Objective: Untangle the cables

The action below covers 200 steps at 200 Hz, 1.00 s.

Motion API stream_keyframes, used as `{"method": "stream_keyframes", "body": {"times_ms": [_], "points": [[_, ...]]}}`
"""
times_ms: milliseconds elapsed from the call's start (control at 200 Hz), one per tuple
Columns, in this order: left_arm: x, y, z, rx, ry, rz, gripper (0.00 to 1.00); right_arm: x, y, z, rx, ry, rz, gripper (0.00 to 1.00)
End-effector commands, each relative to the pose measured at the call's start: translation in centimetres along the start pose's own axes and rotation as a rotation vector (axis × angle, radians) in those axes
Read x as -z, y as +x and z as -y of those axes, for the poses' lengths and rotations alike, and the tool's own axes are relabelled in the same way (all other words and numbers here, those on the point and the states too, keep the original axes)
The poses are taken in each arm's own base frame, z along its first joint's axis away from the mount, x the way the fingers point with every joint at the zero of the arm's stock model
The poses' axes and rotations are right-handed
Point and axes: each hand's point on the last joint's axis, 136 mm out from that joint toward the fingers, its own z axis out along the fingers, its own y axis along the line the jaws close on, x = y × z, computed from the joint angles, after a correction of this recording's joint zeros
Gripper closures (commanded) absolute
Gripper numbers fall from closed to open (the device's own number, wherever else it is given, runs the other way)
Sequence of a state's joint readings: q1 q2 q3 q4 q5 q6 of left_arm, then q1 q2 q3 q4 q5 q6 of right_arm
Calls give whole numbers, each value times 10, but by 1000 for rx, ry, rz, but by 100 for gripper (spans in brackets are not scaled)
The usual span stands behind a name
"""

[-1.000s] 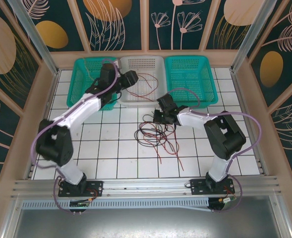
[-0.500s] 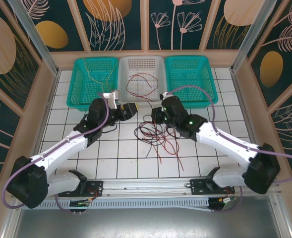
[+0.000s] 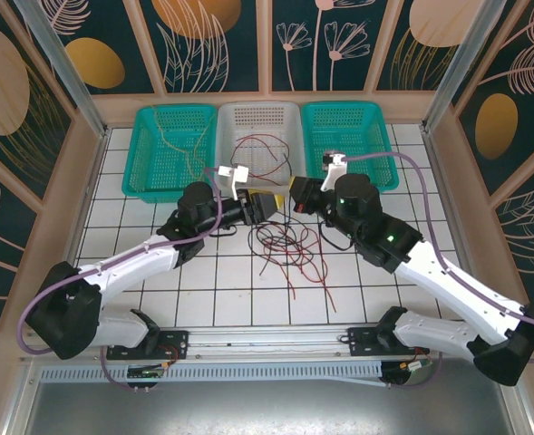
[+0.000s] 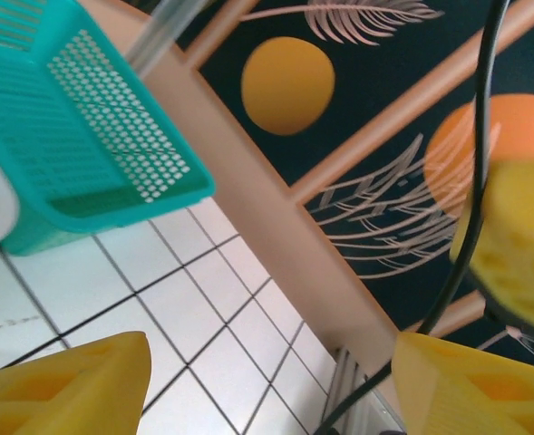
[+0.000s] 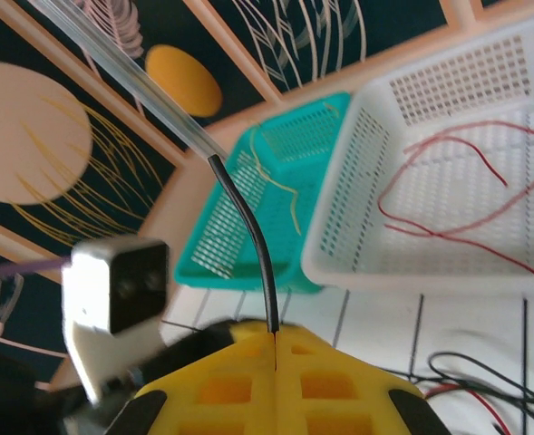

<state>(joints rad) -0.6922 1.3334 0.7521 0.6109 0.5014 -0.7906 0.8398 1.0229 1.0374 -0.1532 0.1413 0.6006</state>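
Several thin, limp cables (image 3: pixel 289 246) lie tangled on the desk (image 3: pixel 203 272), probably light and slippery, best pinched on a free stretch, as the right claw (image 5: pixel 274 349) clamps a black cable (image 5: pixel 253 231) and the left claw (image 3: pixel 274 207) gapes wide.

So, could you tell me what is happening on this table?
The right gripper is shut on a thin black cable above a tangle of thin red and black cables on the white tiles. The left gripper is open close by. One red cable lies in the white plastic basket.
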Motion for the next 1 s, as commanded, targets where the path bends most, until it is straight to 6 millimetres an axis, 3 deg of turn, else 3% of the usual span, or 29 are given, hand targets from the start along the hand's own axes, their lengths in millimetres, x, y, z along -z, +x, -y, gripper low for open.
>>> {"method": "stream_keyframes", "body": {"times_ms": [0,185,410,621,736,806,996], "points": [[-4,-11,42,-119,129,24,29,21,-44,-32,-7,-92,128,100],[-7,-2,54,-120,165,12,28,42,-75,-52,-33,-164,215,100],[-27,6,48,-143,167,-57,28,51,-96,-66,-30,-206,254,100],[-37,2,61,-139,231,-75,42,56,-104,-62,-46,-210,269,100],[-37,5,62,-125,245,-85,45,56,-109,-55,-78,-219,268,100],[-36,9,61,-115,251,-99,53,56,-115,-51,-96,-237,270,100],[-39,6,62,-93,254,-97,92,50,-119,-41,-110,-241,263,100]]}}
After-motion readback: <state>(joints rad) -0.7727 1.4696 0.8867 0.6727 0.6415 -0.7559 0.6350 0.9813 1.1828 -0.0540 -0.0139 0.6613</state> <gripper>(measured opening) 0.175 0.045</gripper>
